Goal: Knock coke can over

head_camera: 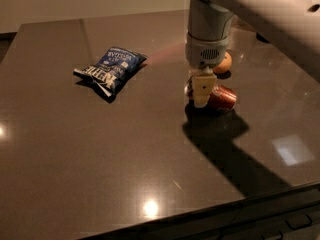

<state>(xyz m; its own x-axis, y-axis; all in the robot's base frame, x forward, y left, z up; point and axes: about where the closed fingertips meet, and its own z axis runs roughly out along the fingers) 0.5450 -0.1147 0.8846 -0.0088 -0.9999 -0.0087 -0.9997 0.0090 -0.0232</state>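
Observation:
The coke can [222, 97], red with a silver end, lies on its side on the dark table [100, 154], right of centre. My gripper [201, 90] hangs straight down from the arm and sits right at the can's left end, partly covering it. A round orange [223, 63] lies just behind the can, partly hidden by my wrist.
A blue crinkled chip bag [111, 69] lies left of the gripper, about a hand's width away. The table's front edge [210, 209] runs along the bottom. My arm [260, 9] crosses the upper right corner and casts a shadow to the front right.

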